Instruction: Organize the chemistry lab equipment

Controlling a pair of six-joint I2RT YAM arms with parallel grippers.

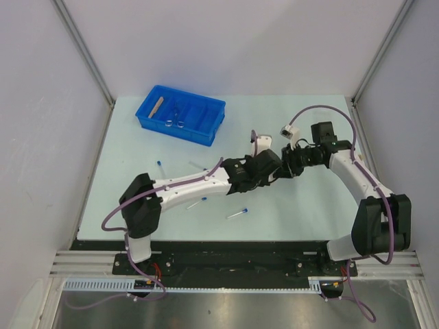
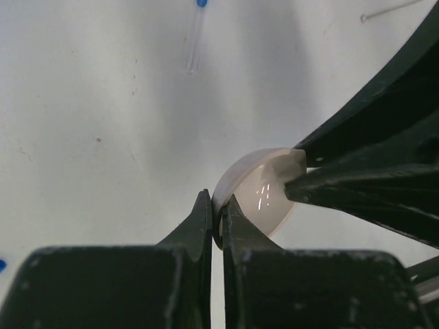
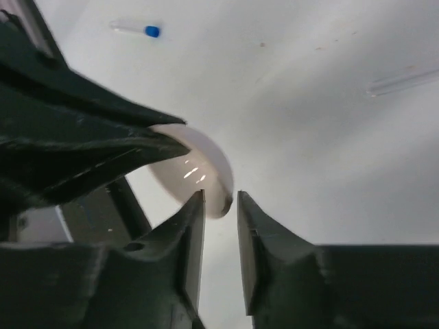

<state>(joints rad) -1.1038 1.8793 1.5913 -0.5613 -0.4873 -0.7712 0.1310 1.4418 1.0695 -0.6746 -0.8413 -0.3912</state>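
Bearing scattered tubes [image 1: 236,214], the pale table [image 1: 288,130] meets white walls [image 1: 240,41].

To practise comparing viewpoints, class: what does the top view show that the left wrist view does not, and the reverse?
Only the top view: the bin at the far left of the table, holding a stick.

Only the left wrist view: the white dish, its rim pinched by the left gripper, with the right gripper at its opposite edge.

Both: loose tubes on the table, and the two grippers meeting.
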